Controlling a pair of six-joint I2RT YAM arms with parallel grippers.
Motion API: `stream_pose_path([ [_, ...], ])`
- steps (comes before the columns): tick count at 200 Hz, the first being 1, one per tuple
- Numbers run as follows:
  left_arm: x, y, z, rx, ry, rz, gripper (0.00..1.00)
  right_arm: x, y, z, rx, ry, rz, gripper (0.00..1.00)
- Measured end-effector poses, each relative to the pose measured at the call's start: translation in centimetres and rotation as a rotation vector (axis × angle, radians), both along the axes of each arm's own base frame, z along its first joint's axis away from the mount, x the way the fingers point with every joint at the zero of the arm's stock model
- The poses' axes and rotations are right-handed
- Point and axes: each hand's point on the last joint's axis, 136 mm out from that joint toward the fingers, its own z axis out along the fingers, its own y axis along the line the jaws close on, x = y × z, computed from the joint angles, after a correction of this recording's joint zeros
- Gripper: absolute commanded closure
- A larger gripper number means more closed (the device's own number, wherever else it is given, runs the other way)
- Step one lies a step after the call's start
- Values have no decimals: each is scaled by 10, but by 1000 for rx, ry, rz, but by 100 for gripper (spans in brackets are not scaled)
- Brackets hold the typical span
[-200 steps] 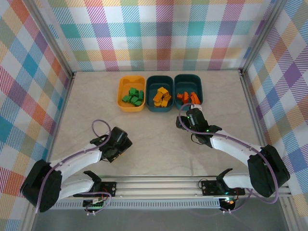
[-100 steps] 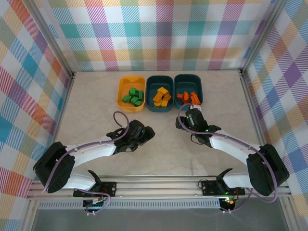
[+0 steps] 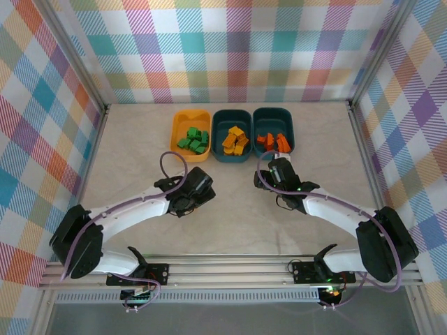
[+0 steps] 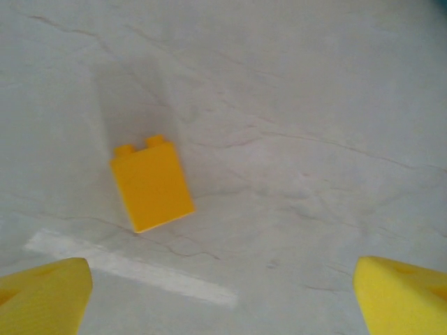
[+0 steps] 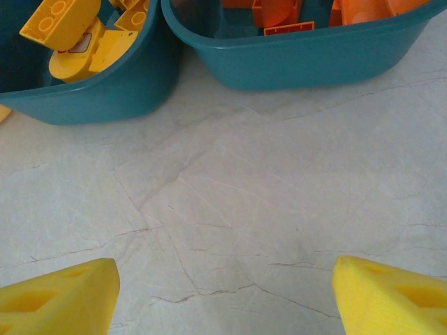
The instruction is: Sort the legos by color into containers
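A single yellow lego [image 4: 152, 185] lies on the pale table, ahead and to the left of my left gripper [image 4: 223, 296], which is open and holds nothing. From above, that left gripper [image 3: 198, 187] hovers near the table's middle, below the yellow-orange bin [image 3: 178, 143] of green legos [image 3: 193, 139]. The middle teal bin [image 3: 218, 143] holds yellow legos [image 3: 235, 140]. The right teal bin [image 3: 290, 132] holds orange legos [image 3: 273, 141]. My right gripper [image 3: 274, 167] is open and empty just in front of the two teal bins [image 5: 105, 91] [image 5: 300, 59].
The three bins stand side by side at the back centre. Metal frame rails [image 3: 360, 139] and checkered walls close in the table on three sides. Open tabletop [image 3: 133, 139] stretches left of the bins and between the two arms.
My left arm swung from the left side toward the table's middle, then drew back a little up and left. The right arm has barely moved.
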Motion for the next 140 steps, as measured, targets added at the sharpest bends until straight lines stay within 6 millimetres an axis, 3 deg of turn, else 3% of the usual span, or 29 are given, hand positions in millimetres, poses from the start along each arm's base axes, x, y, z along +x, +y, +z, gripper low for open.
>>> stream_pose_path([
  [53, -6, 11, -46, 90, 170, 37, 18, 0, 0, 0, 0, 0, 0, 21],
  [140, 9, 20, -48, 87, 168, 99, 32, 0, 0, 0, 0, 0, 0, 21],
])
